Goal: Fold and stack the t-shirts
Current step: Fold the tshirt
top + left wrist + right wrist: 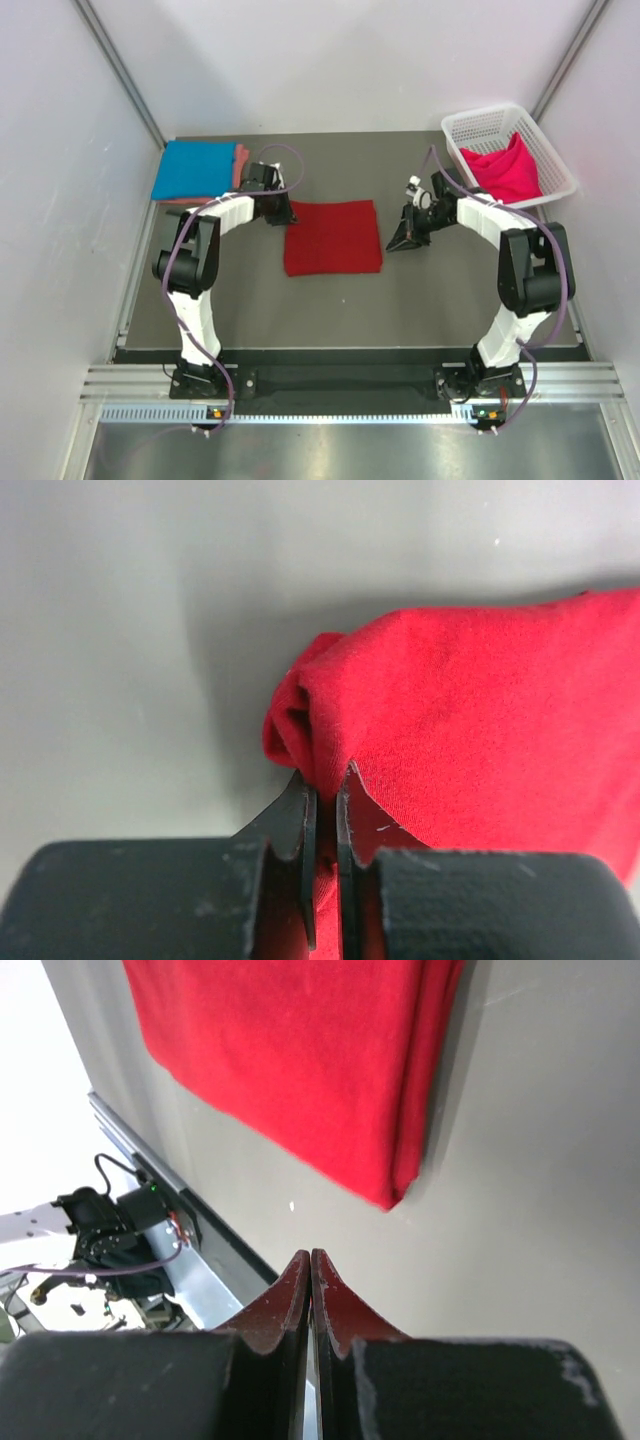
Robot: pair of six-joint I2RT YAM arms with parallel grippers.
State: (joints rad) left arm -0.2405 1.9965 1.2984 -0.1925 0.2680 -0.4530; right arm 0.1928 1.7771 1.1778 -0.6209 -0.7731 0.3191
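The dark red t-shirt lies folded into a rectangle at the table's middle. My left gripper is at its far left corner, and in the left wrist view the gripper is shut on a pinch of the red cloth, which bunches up just ahead of the tips. My right gripper is moving above the table just right of the shirt, shut with nothing in it; the shirt's folded corner lies ahead of it. A bright blue t-shirt sits folded at the back left on a salmon pink one.
A white lattice basket stands at the back right with a hot pink t-shirt crumpled inside. White walls close in the table on the left, right and far sides. A metal rail runs along the near edge.
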